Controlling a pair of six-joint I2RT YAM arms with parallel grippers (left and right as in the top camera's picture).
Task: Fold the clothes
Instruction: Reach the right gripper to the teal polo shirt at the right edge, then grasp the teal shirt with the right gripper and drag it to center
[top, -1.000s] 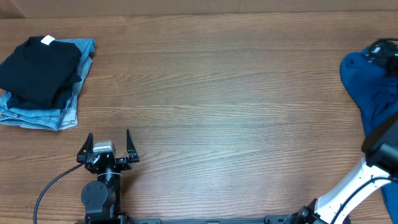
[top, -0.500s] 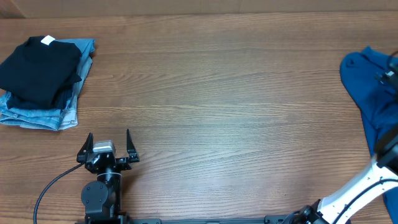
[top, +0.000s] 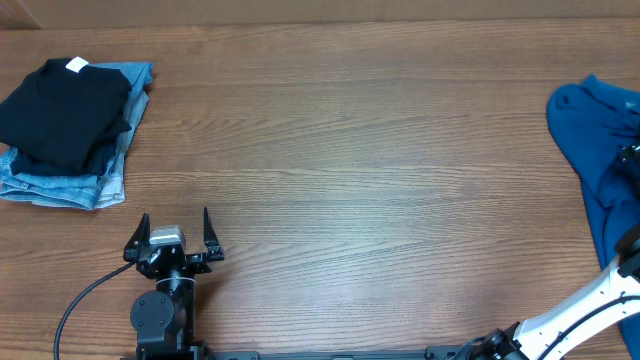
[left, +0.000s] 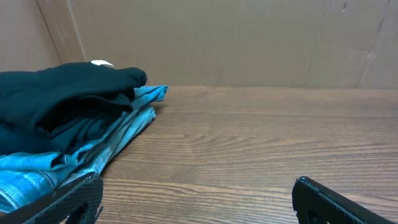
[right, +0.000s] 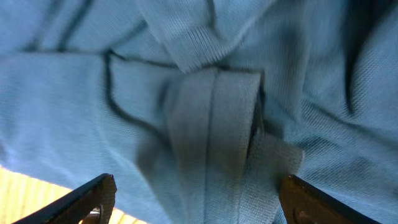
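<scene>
Shirt (top: 598, 150) bunched at right edge of table (top: 380, 170) (teal, rumpled) | right gripper (right: 199, 202) spread wide over its folds | left gripper (top: 176, 222) spread, near left

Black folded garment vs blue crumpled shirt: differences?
The black folded garment is neatly squared; the blue shirt lies crumpled. The black garment sits atop light-blue jeans at far left; the blue shirt lies on the wooden table at the right edge, partly out of frame. Both are plain soft fabric.
</scene>
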